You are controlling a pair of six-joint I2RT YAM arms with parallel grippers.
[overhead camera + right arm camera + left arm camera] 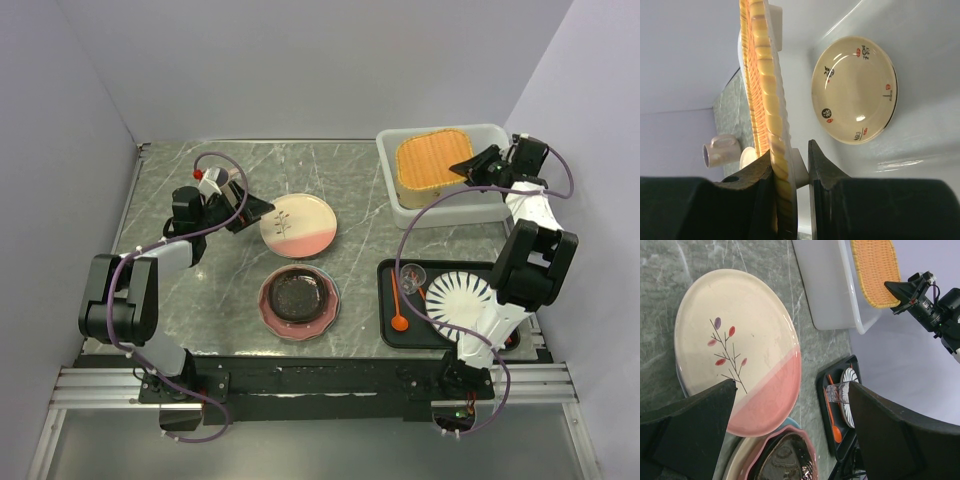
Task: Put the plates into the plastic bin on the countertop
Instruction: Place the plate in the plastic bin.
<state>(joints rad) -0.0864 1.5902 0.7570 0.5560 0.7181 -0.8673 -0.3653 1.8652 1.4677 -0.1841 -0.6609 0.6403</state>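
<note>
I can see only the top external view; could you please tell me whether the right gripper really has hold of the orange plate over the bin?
Observer: Yes, the right wrist view shows the right gripper shut on the orange plate's rim.
Operator: Thanks. Is anything lying beneath it?
Observer: A small cream plate with red and black marks lies on the plastic bin floor.
Operator: And is the other arm's gripper closed?
Observer: No, the left gripper is open, in the air beside the floral plate's cream edge.
</note>
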